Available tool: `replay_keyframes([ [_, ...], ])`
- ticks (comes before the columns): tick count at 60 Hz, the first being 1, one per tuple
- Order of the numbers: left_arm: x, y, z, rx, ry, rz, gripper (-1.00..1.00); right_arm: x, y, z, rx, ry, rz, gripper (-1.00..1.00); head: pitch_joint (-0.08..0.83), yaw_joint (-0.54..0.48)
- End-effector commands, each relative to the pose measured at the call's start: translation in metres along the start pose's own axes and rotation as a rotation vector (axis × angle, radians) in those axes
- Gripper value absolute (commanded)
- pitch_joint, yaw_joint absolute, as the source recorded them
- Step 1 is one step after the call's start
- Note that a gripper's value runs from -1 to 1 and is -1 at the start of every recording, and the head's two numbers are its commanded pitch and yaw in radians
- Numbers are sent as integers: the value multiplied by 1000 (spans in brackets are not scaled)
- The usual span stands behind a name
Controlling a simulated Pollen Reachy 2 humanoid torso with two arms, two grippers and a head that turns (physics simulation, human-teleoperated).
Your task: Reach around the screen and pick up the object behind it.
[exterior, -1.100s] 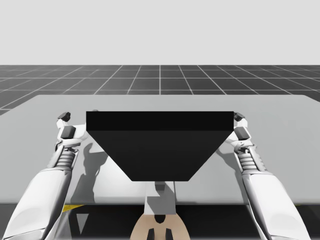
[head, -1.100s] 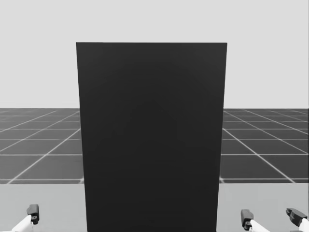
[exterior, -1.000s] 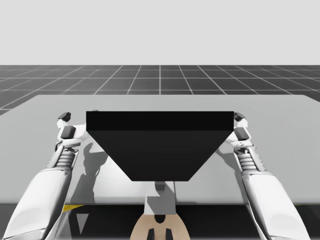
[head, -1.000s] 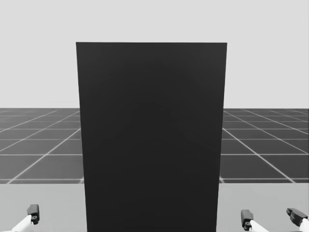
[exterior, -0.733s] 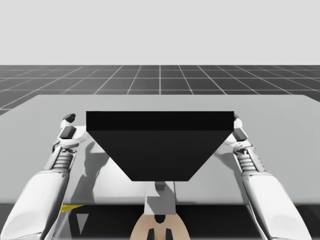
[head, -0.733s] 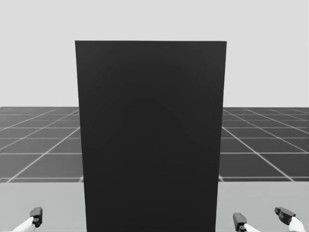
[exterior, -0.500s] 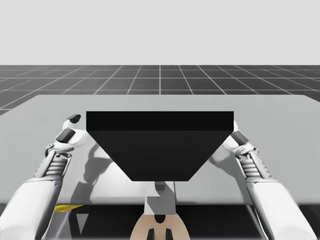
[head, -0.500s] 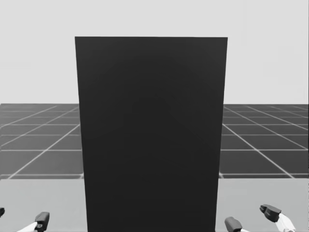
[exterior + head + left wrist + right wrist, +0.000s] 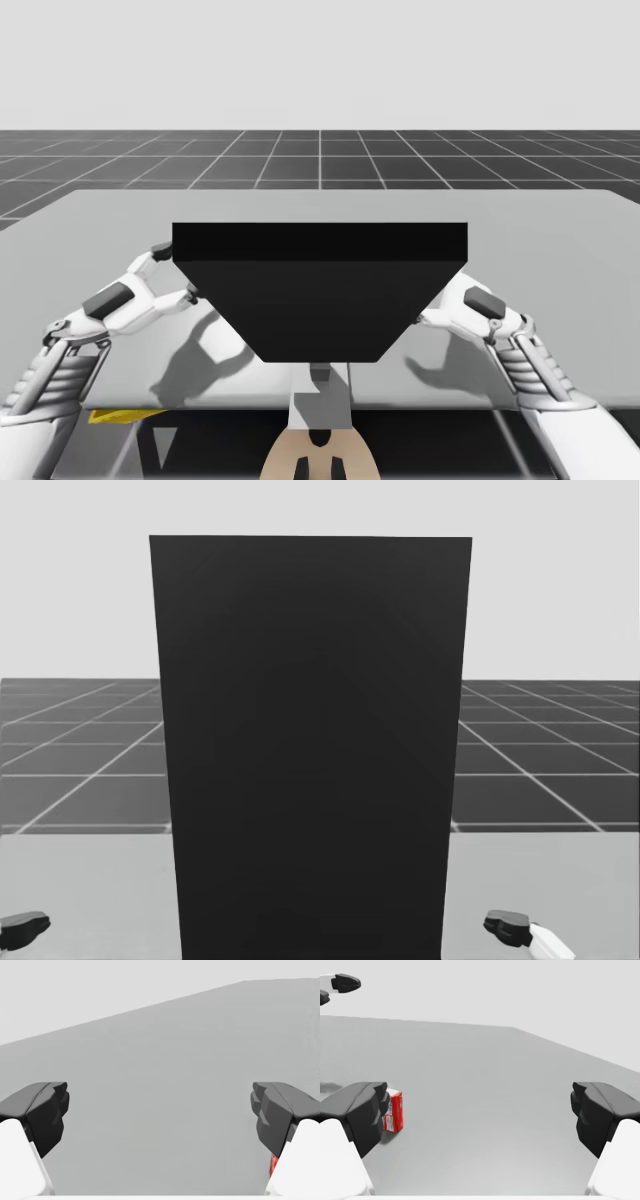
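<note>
A tall black screen [image 9: 320,242] [image 9: 310,750] stands mid-table and blocks my head's line of sight. Behind it a small red box [image 9: 393,1110] stands upright on the grey table, ahead of my right gripper [image 9: 480,1105] and just beyond its finger; the fingers are wide apart with nothing between them. My left gripper [image 9: 160,1105] is open too, and a red sliver of the box [image 9: 273,1164] peeks from beside one finger. In the high view my left gripper [image 9: 176,271] sits at the screen's left edge, my right hand at its right edge.
The grey table [image 9: 560,230] stretches wide beyond and beside the screen. My left arm's gripper [image 9: 340,983] shows far off in the right wrist view. A dark gridded floor lies past the table's far edge.
Both arms have drawn back and swung inward, so the grippers now point at the screen's side edges. My head has turned slightly downward.
</note>
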Motion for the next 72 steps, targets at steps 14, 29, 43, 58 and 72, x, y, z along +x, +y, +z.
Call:
replay_keyframes([
  [14, 4, -25, 4, -331, 51, 7, -1000, -5, 20, 5, 200, 41, -21, -1000, 97, -20],
  [29, -10, -42, -23, -387, 106, -1, -1000, -21, 20, 3, 192, 71, -20, -1000, 123, -15],
  [43, -41, -39, -62, -382, 182, 37, -1000, -27, 21, 1, 200, 80, -15, -1000, 136, -11],
  [58, -71, -53, -99, -402, 268, 61, -1000, -32, 23, -1, 207, 85, -4, -1000, 153, -5],
  [72, -91, -69, -122, -405, 319, 61, -1000, -34, 22, 1, 211, 81, 1, -1000, 168, -12],
])
